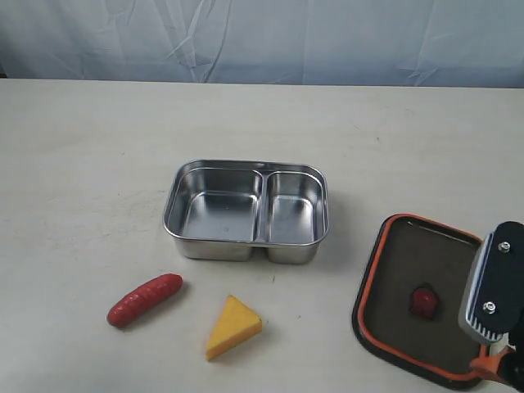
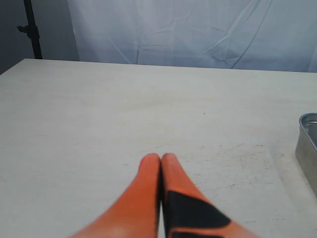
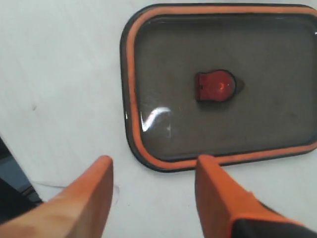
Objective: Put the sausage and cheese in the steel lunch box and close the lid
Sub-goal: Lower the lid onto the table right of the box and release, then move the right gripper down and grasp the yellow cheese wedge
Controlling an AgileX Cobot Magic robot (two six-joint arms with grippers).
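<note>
The steel lunch box (image 1: 246, 211) sits open and empty mid-table, and its corner (image 2: 308, 141) shows in the left wrist view. The red sausage (image 1: 145, 300) and the yellow cheese (image 1: 232, 327) lie on the table in front of it. The dark lid (image 1: 413, 299) lies upside down at the right, orange seal up, red valve at its centre (image 3: 216, 86). My right gripper (image 3: 154, 163) hovers open just off the lid's (image 3: 223, 82) long edge, holding nothing. Only the right gripper's black body and orange finger show in the exterior view. My left gripper (image 2: 161, 159) is shut and empty over bare table.
The pale table (image 1: 98, 147) runs back to a wrinkled blue-white backdrop (image 1: 262, 37). A dark stand (image 2: 30, 29) rises beyond the table's far corner in the left wrist view. The lid lies close to the table's front right edge.
</note>
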